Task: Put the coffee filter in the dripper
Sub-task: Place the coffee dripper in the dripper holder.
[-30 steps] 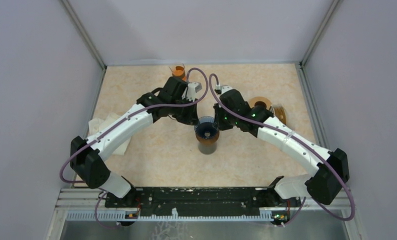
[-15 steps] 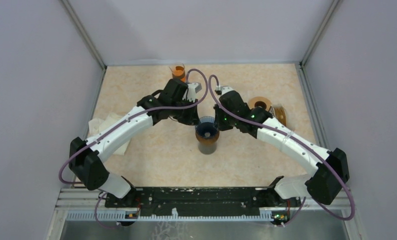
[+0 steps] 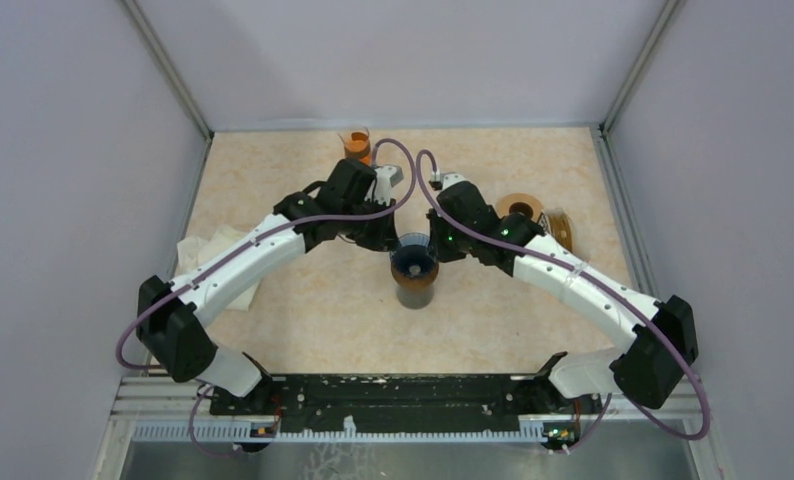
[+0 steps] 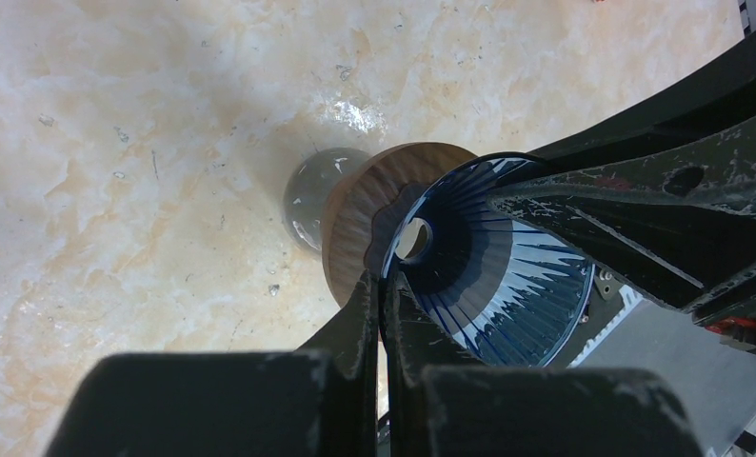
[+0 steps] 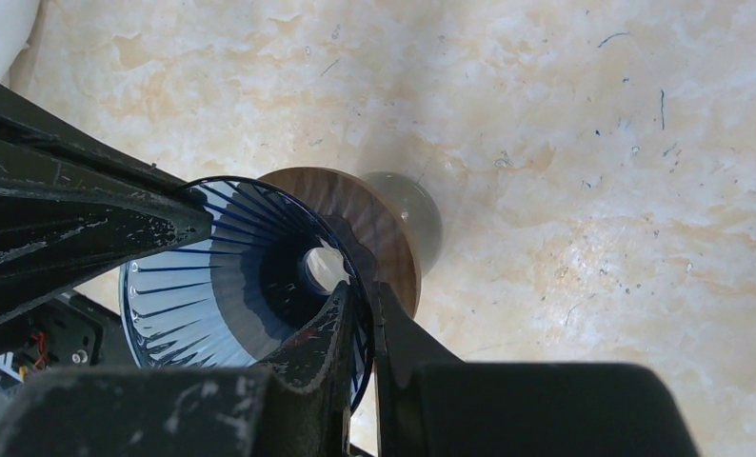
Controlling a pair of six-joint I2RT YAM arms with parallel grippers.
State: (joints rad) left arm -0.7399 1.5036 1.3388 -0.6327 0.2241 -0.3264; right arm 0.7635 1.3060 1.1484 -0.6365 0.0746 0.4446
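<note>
**Dripper** [image 3: 414, 262]: blue, ribbed, upright on a wooden collar [image 4: 355, 219] over a glass base [image 4: 309, 195], mid-table. You had nothing in it. The bare ribs and the open bottom hole showed in both wrist views.

**Left gripper** [image 4: 382, 286]: you had its fingers pressed together on the dripper's rim, one inside the cone and one outside.

**Right gripper** [image 5: 363, 290]: clamped likewise on the rim, on the opposite side.

**Filter** [image 3: 198, 250]: white paper lying on the table at the left, partly under the left arm and well apart from the dripper. I took it for the filter, though its shape was too unclear to confirm. Neither gripper touched it.

**Other stock:** an orange cup [image 3: 356, 143] at the far edge and a brown ring [image 3: 520, 208] to the right, both untouched.

**Progress, as judged:** you had the dripper steadied and nothing more. The pick-up, the carry and the seating of the filter were all left to do, and one gripper had to let go of the rim first.
</note>
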